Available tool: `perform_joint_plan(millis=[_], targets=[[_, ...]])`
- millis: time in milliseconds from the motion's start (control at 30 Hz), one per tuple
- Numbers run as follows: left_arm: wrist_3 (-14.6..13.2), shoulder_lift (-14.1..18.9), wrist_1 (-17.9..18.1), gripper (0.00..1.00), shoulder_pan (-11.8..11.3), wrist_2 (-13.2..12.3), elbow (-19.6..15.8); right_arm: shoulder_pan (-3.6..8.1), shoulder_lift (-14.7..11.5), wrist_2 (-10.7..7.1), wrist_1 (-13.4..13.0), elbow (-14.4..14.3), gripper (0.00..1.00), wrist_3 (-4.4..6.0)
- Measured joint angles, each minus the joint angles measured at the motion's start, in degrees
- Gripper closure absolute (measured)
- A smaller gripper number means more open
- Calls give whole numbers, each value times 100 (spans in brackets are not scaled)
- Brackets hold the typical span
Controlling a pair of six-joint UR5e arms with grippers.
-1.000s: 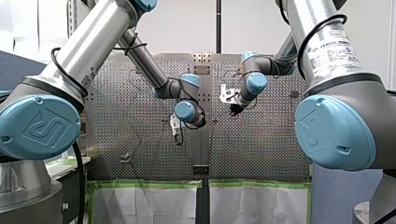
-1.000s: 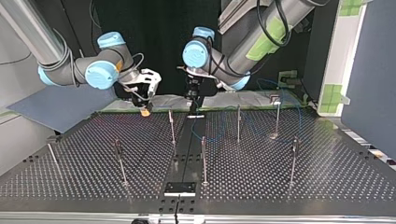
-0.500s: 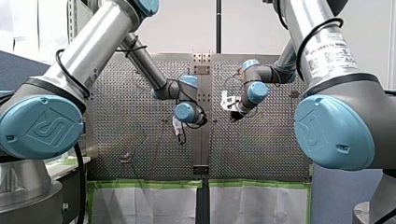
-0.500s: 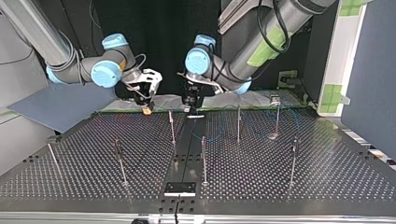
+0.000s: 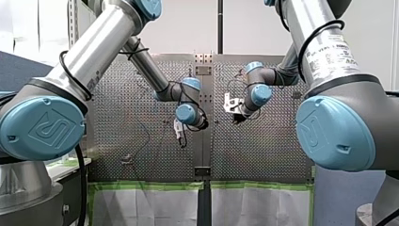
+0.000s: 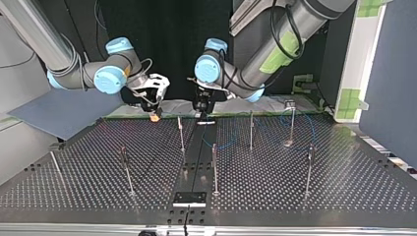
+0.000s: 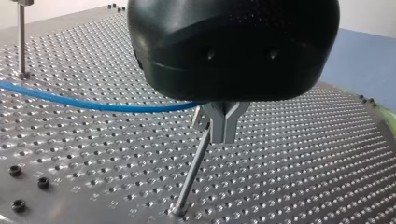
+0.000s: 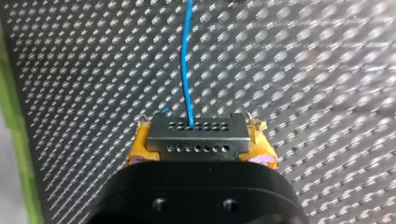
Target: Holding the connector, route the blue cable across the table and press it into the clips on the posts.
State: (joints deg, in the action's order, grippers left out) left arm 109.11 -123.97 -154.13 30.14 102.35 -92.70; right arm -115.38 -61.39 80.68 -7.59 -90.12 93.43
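Silver arms (image 5: 94,52); light-blue joint caps (image 5: 42,128); black cables (image 5: 81,188)

Shiny perforated metal table (image 7: 303,154) (the blue cable (image 7: 93,105) looks glossy).

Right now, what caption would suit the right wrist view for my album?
Right gripper clamps the grey connector, its blue cable trailing over the perforated table.

Two arms reach in over perforated desk (image 5: 263,155), one from each side. My left claw (image 5: 181,140) hangs tip-down just left of desk's centre seam. My right claw (image 5: 235,117) sits higher, just right of seam, tilted toward it. Thin cable (image 5: 147,137) loops over desk's left half. Green tape (image 5: 150,184) along lower edge.
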Motion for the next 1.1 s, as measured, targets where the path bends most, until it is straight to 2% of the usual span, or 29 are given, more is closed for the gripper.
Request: perform_joint_plan(millis=[233, 400, 667, 900, 1100], targets=[[-27, 23, -200, 99, 115, 8, -7, -33, -89, -384, 7, 47, 100, -43], [-42, 56, -272, 99, 226, 39, -17, -62, -112, -501, 16, 49, 100, -54], [-57, 250, -229, 99, 335, 118, -199, -67, -119, -512, 59, 23, 100, -28], [-12, 265, -90, 99, 315, 122, -281, -37, -123, -384, 118, -124, 100, 142], [8, 266, 6, 99, 301, 127, -288, -6, -124, -287, 120, -167, 100, 242]])
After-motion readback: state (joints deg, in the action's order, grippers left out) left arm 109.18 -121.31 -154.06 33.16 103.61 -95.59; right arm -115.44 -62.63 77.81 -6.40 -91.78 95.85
